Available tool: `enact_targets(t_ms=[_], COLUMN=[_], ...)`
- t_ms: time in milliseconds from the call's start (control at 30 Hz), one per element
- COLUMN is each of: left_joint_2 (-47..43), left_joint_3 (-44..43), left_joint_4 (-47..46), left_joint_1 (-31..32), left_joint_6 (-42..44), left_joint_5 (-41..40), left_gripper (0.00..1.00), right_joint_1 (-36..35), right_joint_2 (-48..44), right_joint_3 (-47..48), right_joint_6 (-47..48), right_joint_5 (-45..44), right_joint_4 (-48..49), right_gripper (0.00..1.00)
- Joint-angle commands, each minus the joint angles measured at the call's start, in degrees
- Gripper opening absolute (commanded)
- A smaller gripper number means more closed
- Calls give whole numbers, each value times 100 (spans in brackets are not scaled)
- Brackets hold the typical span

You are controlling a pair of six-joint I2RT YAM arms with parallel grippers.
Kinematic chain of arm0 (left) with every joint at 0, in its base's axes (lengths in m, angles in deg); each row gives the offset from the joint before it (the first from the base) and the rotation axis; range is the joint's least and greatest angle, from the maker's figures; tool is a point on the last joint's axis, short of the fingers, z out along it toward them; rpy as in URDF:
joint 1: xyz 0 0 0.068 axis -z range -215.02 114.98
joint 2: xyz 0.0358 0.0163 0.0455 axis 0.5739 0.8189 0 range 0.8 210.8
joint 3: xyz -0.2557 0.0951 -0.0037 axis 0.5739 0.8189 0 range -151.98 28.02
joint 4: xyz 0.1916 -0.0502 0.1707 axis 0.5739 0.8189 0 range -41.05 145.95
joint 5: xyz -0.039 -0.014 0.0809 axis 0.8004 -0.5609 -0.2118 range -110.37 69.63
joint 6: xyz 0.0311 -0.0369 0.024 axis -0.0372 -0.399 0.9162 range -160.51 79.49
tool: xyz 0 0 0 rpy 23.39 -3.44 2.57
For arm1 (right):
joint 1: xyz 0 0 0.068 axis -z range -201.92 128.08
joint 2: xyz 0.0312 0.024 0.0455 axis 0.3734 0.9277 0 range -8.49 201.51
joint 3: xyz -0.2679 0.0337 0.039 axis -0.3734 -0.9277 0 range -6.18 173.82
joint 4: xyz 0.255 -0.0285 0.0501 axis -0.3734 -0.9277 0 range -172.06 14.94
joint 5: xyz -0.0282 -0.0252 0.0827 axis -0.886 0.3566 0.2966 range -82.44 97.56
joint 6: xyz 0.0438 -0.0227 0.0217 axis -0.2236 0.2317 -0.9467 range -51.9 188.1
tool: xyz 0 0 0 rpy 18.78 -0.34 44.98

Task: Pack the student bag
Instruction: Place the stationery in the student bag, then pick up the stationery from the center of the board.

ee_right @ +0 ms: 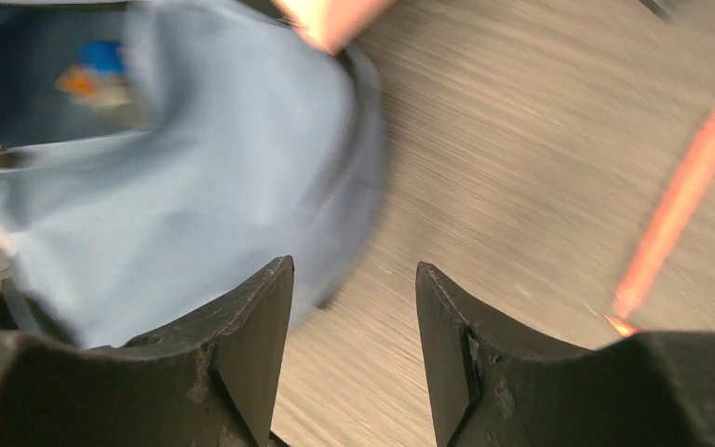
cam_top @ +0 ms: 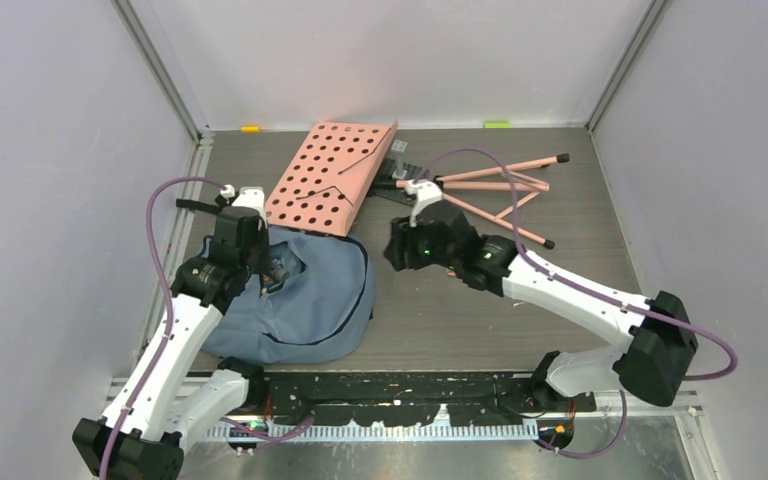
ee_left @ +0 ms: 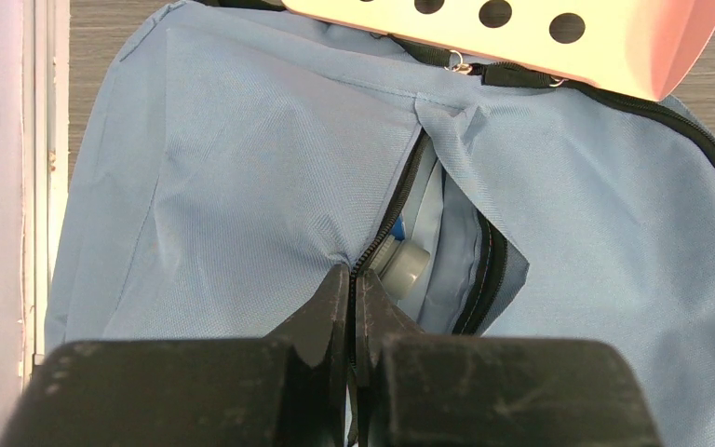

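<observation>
At the left of the grey worktop [cam_top: 460,320] lies the soft rounded blue-grey fabric backpack [cam_top: 310,300], its zip edge pinched by the left fingers [ee_left: 321,317]; the right fingers [ee_right: 261,345] stand part-open, empty, near its right side.

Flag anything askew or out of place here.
The pink board lies at a slant, its near edge overhanging the backpack at the zipper. The pink folding legs sprawl beside it. Nothing looks spilled or damaged.

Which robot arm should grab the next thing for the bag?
Probably right. The right gripper is open and empty over the table, near the pink board. The left gripper is pinching the student bag at its zipper opening, so it is busy.
</observation>
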Motion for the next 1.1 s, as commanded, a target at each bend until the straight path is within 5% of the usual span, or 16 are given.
enact_targets(t_ms=[0, 367, 1067], left_joint_2=[-101, -88, -63], left_joint_3=[-95, -86, -92], left_joint_4=[-599, -578, -585], left_joint_1=[17, 17, 17], left_joint_6=[-50, -50, -50], left_joint_5=[192, 131, 179], left_gripper=[0, 0, 0], right_joint_1=[833, 2127, 2297], right_joint_2=[-437, 268, 2707], right_joint_3=[-916, -1106, 654], right_joint_6=[-633, -343, 292], right_joint_5=[-329, -832, -633], right_joint_4=[-622, -1062, -728], right_gripper=[57, 52, 43])
